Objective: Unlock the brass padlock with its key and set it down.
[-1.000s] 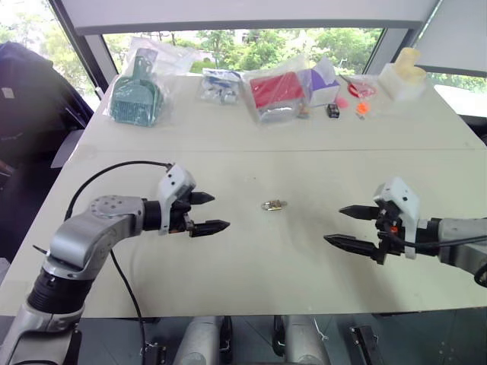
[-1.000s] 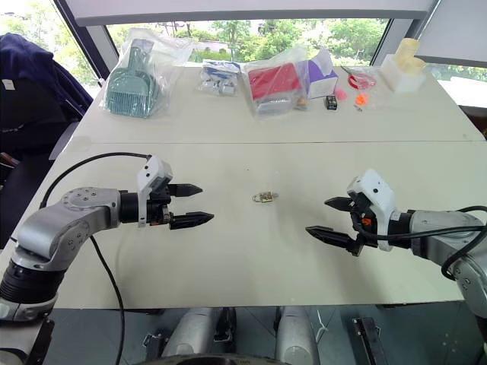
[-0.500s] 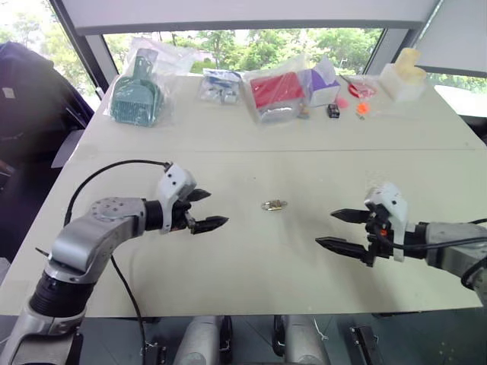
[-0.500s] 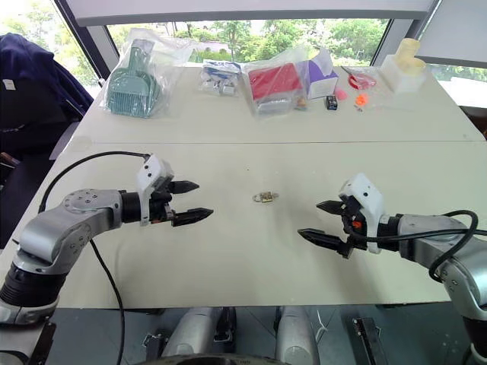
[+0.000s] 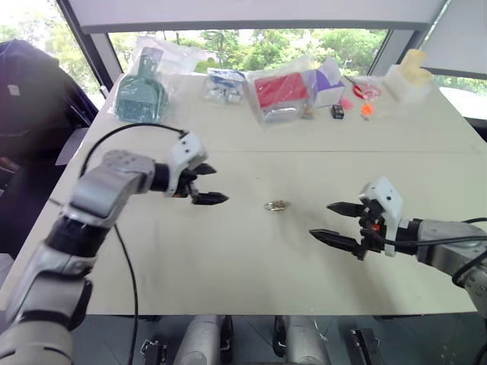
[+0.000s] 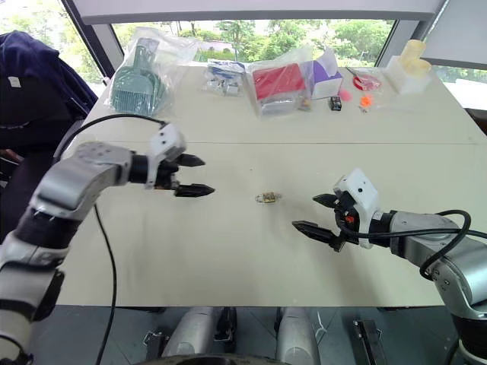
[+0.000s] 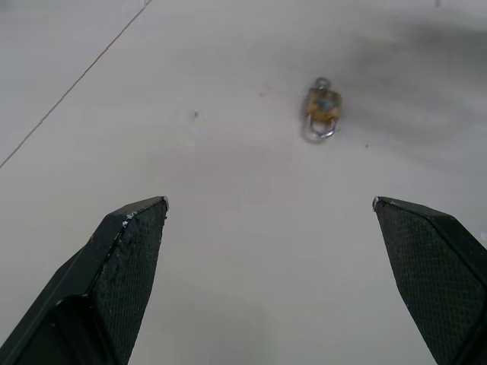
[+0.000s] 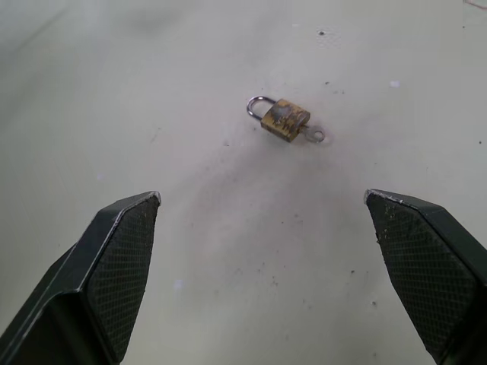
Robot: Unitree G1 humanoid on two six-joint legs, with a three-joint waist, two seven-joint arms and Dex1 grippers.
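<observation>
The brass padlock point(image 5: 275, 205) lies flat on the white table point(image 5: 251, 266), mid-table between my two grippers. It has a small yellow body point(image 8: 284, 119) and a thin silvery shackle. Its key point(image 8: 313, 136) sticks out of the end opposite the shackle. My left gripper point(image 5: 213, 184) hovers open to the left of the lock, pointing toward it, empty. My right gripper point(image 5: 319, 220) hovers open to the lock's right, also aimed at it and empty. Both wrist views show the padlock point(image 7: 322, 106) ahead of widely spread fingers, untouched.
Along the table's far edge stand a teal item in a plastic bag point(image 5: 141, 95), a bagged red box point(image 5: 280, 90), a purple box point(image 5: 326, 82), small orange bits point(image 5: 367, 109) and a cream object point(image 5: 409, 76). A seam point(image 5: 342, 150) crosses the table.
My left arm has reached farther forward and up, with its gripper rolled and now pointing right toward the padlock. The right gripper has barely moved. The padlock lies where it was.
</observation>
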